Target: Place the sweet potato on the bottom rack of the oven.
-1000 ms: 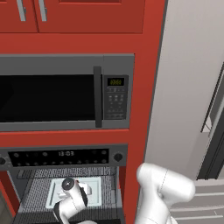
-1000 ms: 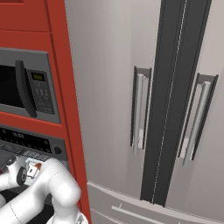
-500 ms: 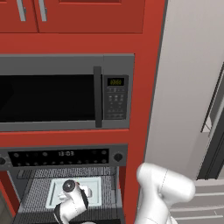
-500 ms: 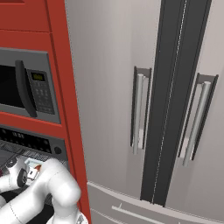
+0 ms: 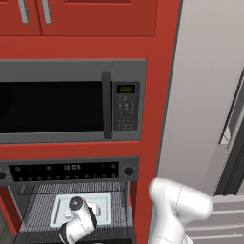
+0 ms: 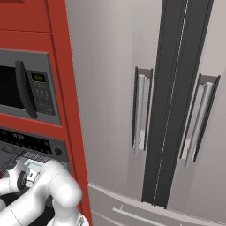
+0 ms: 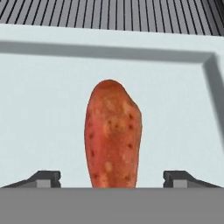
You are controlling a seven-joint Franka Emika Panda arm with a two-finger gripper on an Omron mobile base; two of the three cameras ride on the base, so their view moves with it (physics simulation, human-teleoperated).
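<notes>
we saw the gripper [image 7: 112, 177] open, its 2 fingers [image 7: 43, 177] wide of the sweet potato [image 7: 113, 135], which lay mid-tray [image 7: 39, 109]; retracting straight back seemed safest.

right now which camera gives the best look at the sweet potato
The hand view: the orange-red oblong sweet potato stands large and central between the gripper fingertips, over the pale rectangular tray. In the left base view the arm's wrist covers that spot on the tray; I can't make it out in the right base view either.
</notes>
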